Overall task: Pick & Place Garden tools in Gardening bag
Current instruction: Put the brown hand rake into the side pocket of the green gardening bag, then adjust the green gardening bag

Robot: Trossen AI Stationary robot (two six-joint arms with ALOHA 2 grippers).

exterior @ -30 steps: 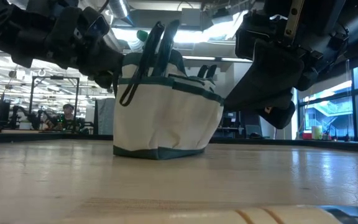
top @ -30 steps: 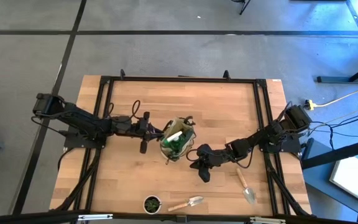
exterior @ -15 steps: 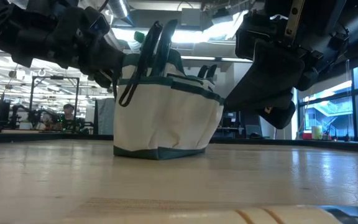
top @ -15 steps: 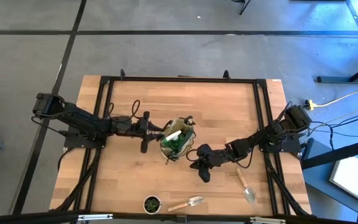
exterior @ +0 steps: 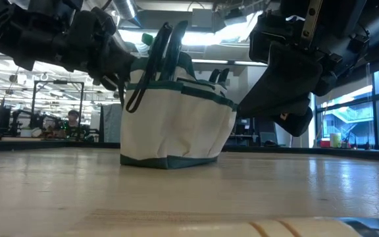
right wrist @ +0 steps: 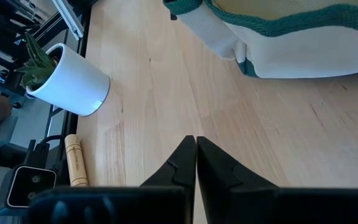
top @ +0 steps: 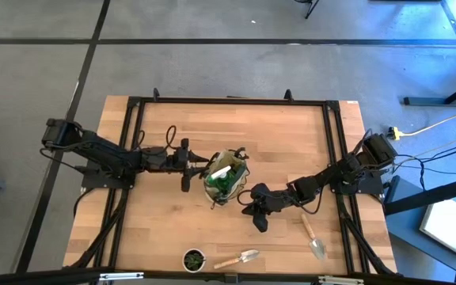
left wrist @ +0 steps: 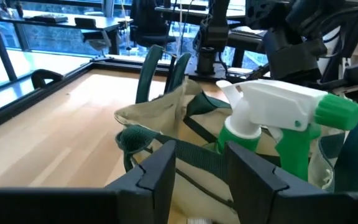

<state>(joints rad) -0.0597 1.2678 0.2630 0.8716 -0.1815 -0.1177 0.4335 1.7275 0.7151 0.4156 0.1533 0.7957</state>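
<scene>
The wooden worktop [top: 228, 134] with a black metal frame [top: 228, 101] stands on a grey floor [top: 38, 71] that has dark lines. A yellow cable [top: 434, 125] lies beside the right edge. Behind the worktop there is a big room with ceiling lights [exterior: 202, 38], desks [exterior: 18, 131], large windows [exterior: 347, 112] and an office chair [left wrist: 148, 25].

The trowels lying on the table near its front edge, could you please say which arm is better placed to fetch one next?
Probably the right: the right gripper hangs shut and empty close to both trowels, while the left gripper is at the gardening bag.
</scene>
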